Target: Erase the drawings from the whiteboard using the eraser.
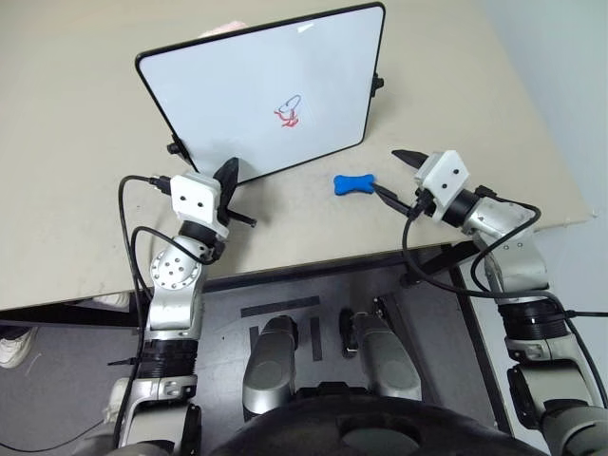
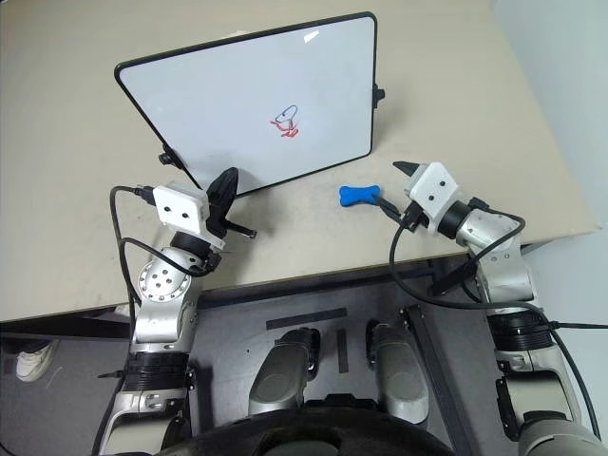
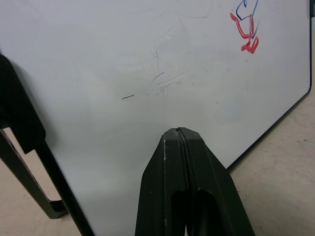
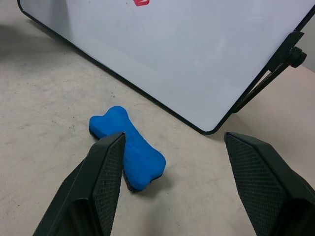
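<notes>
The whiteboard [image 1: 237,85] stands propped at a tilt on the tan table, with the drawings [image 1: 290,111], a small red and blue scribble, right of its middle. The blue bone-shaped eraser [image 1: 353,182] lies flat on the table just off the board's lower right corner. My right gripper [image 1: 397,176] is open right beside the eraser, which sits by the tip of one finger [image 4: 106,167] and is not gripped. My left gripper [image 1: 231,169] is shut on nothing, its tip close to the board's lower left edge. The scribble [image 3: 247,29] also appears in the left wrist view.
The table's front edge [image 1: 285,266] runs just behind both wrists, and its right edge [image 1: 532,123] slants away past the right arm. A black stand leg [image 4: 268,73] props the board from behind. A shoe [image 1: 11,347] is on the floor at the left.
</notes>
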Robot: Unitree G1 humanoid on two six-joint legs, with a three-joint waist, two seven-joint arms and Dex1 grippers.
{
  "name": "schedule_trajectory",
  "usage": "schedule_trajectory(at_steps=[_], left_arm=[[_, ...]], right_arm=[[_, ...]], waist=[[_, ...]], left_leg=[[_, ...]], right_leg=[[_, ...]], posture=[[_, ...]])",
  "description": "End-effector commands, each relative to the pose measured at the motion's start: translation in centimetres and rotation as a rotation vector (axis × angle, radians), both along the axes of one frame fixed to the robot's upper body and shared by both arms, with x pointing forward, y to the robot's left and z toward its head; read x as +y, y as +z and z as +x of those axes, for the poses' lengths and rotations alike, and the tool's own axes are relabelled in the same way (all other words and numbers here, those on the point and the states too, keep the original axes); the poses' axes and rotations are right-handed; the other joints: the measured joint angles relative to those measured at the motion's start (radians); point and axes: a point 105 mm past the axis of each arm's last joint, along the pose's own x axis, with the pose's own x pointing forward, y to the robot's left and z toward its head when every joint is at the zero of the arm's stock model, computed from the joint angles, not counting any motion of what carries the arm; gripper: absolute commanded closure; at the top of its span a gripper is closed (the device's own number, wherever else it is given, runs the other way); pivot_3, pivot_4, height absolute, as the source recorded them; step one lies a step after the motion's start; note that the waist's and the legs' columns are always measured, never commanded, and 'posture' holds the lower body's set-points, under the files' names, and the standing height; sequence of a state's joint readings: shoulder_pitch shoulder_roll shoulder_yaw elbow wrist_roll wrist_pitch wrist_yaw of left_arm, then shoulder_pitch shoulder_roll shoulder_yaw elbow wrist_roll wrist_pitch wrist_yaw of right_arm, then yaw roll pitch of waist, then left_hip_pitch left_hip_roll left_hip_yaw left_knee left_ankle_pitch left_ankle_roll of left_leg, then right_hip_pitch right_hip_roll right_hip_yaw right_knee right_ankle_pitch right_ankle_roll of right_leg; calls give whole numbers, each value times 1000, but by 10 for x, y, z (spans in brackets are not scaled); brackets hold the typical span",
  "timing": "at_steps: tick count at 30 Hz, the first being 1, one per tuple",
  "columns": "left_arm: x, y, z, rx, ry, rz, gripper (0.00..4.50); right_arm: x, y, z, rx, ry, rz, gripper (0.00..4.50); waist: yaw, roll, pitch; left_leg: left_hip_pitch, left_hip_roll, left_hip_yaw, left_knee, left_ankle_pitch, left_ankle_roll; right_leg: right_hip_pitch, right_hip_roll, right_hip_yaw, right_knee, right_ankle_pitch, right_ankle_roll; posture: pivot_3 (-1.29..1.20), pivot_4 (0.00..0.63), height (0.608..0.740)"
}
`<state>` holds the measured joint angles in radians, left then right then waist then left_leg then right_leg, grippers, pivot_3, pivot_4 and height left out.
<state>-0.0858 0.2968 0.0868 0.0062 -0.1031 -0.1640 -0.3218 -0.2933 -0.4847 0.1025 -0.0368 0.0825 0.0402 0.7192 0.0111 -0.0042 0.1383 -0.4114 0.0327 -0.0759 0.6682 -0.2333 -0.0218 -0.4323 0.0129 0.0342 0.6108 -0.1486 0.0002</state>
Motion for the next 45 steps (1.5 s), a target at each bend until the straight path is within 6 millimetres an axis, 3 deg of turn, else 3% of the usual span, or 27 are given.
schedule_trajectory(at_steps=[1, 18, 25, 36, 45], left_arm=[[5, 11, 0, -39, 19, -4, 4500], [-11, 6, 3, -34, -12, -24, 4500], [-11, 4, -7, -23, -7, -36, 4500], [-13, 1, -8, -18, 11, -48, 4500], [-14, 0, -10, -24, 24, -58, 4500]], right_arm=[[4, 13, -1, -48, 25, 6, 1131], [5, 17, -6, -33, 38, -13, 1131], [27, 15, -13, 46, 168, -25, 1131], [45, -10, -11, 188, 282, -97, 1131], [38, -22, 7, 221, 235, -116, 1131]], waist=[[0, 0, 0], [1, 0, 0], [-1, 0, 0], [2, 0, 0], [1, 0, 0]], left_leg=[[0, 0, 0, 0, 0, 0], [0, 0, 0, 0, 0, 0], [-1, 0, 0, -1, 0, -1], [-1, 0, 0, 0, 0, 0], [-1, 0, 0, -1, 0, -1]], right_leg=[[0, 0, 0, 0, 0, 0], [0, 0, 0, 0, 0, 1], [-1, 0, 0, -1, -1, 1], [-1, 0, 0, 0, 0, -1], [-1, 0, 0, 0, 4, -7]], posture=[[0, 150, 740], [0, 150, 740], [0, 150, 740], [0, 150, 740], [0, 150, 740]])
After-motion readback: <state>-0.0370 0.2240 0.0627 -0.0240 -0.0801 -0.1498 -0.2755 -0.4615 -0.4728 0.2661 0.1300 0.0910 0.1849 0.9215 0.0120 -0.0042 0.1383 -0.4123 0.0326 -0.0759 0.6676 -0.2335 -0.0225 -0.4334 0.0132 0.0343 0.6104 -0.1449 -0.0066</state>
